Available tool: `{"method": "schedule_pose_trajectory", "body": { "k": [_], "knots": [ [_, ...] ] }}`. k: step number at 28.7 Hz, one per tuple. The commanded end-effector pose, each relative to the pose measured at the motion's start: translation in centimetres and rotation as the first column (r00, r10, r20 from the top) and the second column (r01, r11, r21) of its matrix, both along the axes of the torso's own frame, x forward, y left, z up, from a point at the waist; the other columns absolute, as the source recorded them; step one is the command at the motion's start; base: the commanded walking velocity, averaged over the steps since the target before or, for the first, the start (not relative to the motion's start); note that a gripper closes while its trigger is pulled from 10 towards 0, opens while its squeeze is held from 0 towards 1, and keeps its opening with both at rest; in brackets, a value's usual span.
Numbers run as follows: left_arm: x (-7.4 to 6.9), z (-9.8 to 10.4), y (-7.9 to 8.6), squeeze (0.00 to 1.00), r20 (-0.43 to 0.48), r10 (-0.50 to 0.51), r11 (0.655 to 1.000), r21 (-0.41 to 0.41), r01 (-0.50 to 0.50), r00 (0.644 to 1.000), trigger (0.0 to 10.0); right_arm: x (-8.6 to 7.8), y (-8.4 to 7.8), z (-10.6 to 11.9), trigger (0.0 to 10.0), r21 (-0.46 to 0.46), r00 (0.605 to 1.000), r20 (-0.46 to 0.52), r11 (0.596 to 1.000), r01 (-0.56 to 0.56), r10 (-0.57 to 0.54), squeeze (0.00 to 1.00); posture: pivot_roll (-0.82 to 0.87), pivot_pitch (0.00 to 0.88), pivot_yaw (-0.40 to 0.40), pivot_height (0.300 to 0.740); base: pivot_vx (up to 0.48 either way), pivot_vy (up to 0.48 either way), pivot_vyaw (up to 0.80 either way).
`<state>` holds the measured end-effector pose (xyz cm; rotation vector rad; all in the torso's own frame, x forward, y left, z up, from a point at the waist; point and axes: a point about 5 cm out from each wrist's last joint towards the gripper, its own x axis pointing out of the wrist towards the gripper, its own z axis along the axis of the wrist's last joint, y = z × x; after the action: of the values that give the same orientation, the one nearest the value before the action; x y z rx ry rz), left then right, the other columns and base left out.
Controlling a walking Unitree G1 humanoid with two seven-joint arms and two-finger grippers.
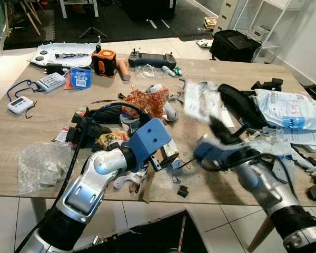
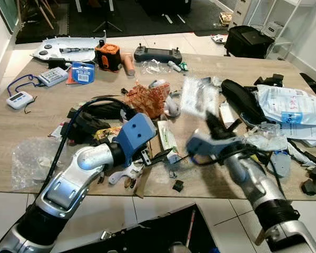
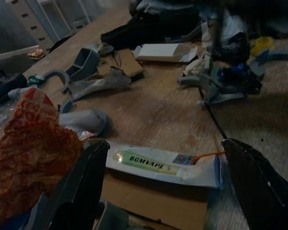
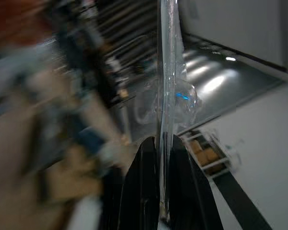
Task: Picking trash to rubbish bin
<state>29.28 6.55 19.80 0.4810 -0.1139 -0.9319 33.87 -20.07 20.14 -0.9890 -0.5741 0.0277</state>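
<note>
Clear bag [image 1: 201, 100] lifted above cluttered table [image 1: 21, 132].
Pinched edge-on between clenched right gripper [image 4: 164, 158] fingers, held over the table's middle. Left gripper [image 3: 168, 177] spread wide, low over a white packet [image 3: 168, 165] beside orange wrapper [image 1: 146, 101].

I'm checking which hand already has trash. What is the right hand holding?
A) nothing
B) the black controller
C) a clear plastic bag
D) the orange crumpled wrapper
C: the right hand is pinched shut on the clear plastic bag, lifted above the table.
</note>
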Motion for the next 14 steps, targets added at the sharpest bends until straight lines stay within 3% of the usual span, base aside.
{"method": "schedule_pose_trajectory", "body": {
  "k": [1,3,4,5,6,7,8,9,11,12,13,14],
  "knots": [
    [-0.1,-0.1,-0.4,0.0,0.004,-0.011,1.0,0.005,0.011,1.0,10.0,-0.2,-0.2,0.2,0.0,0.043,1.0,0.005,0.999,-0.008,0.008,0.0,0.0,0.144,-0.034,0.74,0.0,0.0,0.0],
    [0.0,-0.1,-0.4,0.0,0.003,-0.011,1.0,0.003,0.011,1.0,10.0,-0.2,-0.4,2.5,0.0,0.155,0.996,0.084,0.987,-0.041,0.028,0.0,0.0,0.144,-0.034,0.74,0.0,0.0,0.0],
    [0.0,-0.1,-0.4,0.0,0.004,-0.01,1.0,0.002,0.01,1.0,10.0,-0.2,-0.7,3.9,0.0,0.256,0.992,0.121,0.965,-0.061,0.031,0.0,0.0,0.145,-0.042,0.74,0.0,0.0,0.0],
    [0.0,-0.1,-0.4,0.0,0.004,-0.01,1.0,0.002,0.01,1.0,10.0,-0.2,-0.7,3.9,0.0,0.256,0.992,0.121,0.965,-0.061,0.031,0.0,0.0,0.145,-0.042,0.74,0.0,0.0,0.0],
    [0.0,-0.1,-0.5,0.0,0.006,-0.007,1.0,-0.001,0.007,1.0,10.0,-0.1,-1.1,5.3,0.0,0.375,0.988,0.149,0.923,-0.087,0.033,0.0,0.0,0.143,-0.045,0.74,0.0,0.0,0.0],
    [0.1,0.0,-0.5,0.0,0.01,0.0,1.0,-0.008,0.0,1.0,10.0,0.3,-1.6,6.6,0.0,0.542,0.987,0.158,0.832,-0.122,0.042,0.0,0.0,0.143,-0.045,0.74,0.0,0.0,0.0],
    [0.1,0.0,-0.5,0.0,0.01,0.0,1.0,-0.008,0.0,1.0,10.0,0.3,-1.6,6.6,0.0,0.542,0.987,0.158,0.832,-0.122,0.042,0.0,0.0,0.143,-0.045,0.74,0.0,0.0,0.0],
    [0.2,0.1,-0.4,0.0,0.014,0.006,1.0,-0.012,-0.006,1.0,10.0,0.8,-2.3,7.2,0.0,0.671,0.989,0.143,0.732,-0.116,0.026,0.0,0.0,0.14,-0.046,0.74,0.0,0.0,0.0],
    [0.4,0.3,-0.3,0.0,0.033,0.032,0.999,-0.026,-0.031,0.999,10.0,2.0,-3.1,7.0,0.0,0.762,0.999,0.033,0.647,-0.015,-0.015,0.0,0.0,0.136,-0.044,0.74,0.0,0.0,0.0],
    [0.5,0.3,-0.2,0.0,0.038,0.039,0.999,-0.03,-0.037,0.999,10.0,2.2,-3.3,6.8,0.0,0.776,1.0,0.002,0.63,0.011,-0.021,0.0,0.0,0.136,-0.044,0.74,0.0,0.0,0.0],
    [1.5,0.6,0.6,0.0,0.061,0.155,0.986,-0.062,-0.152,0.986,10.0,2.7,-3.4,6.8,0.0,0.82,1.0,-0.014,0.571,0.026,-0.025,0.0,0.0,0.131,-0.035,0.74,0.0,0.0,0.0],
    [2.1,0.8,1.1,0.0,0.062,0.235,0.969,-0.095,-0.228,0.97,10.0,2.7,-3.1,6.9,1.0,0.847,1.0,-0.003,0.531,0.001,0.003,0.0,0.0,0.129,-0.027,0.74,0.0,0.0,0.0]
  ]
}}
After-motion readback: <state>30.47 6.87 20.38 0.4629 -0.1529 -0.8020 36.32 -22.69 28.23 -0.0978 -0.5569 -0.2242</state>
